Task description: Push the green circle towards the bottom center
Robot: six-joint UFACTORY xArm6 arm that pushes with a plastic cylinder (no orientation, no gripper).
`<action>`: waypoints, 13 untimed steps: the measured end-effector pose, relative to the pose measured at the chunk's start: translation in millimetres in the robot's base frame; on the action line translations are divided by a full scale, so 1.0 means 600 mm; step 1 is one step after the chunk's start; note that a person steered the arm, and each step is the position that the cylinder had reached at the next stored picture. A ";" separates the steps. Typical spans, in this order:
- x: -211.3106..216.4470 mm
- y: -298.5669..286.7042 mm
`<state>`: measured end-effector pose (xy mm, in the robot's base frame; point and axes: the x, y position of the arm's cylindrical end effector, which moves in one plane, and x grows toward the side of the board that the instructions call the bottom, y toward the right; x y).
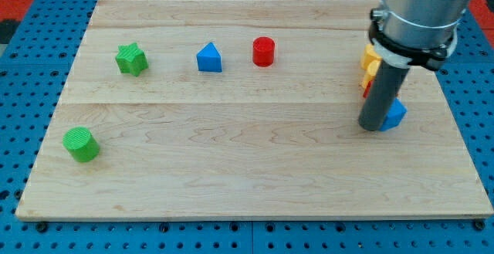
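Observation:
The green circle (80, 143), a short green cylinder, stands near the lower left corner of the wooden board (247, 177). My tip (375, 127) is far away at the view's right, touching the board right beside a blue block (396, 114) whose shape is partly hidden by the rod. The rod also covers part of a yellow block (370, 59) and a red block (367, 86) just above the blue one.
A green star (131, 59) sits at the upper left. A blue triangular block (208, 57) and a red cylinder (264, 51) stand along the view's top middle. The board's edges drop to a blue perforated surface (23, 130).

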<state>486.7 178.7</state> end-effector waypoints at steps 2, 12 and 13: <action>0.081 -0.118; 0.045 -0.668; 0.095 -0.684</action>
<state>543.6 -231.5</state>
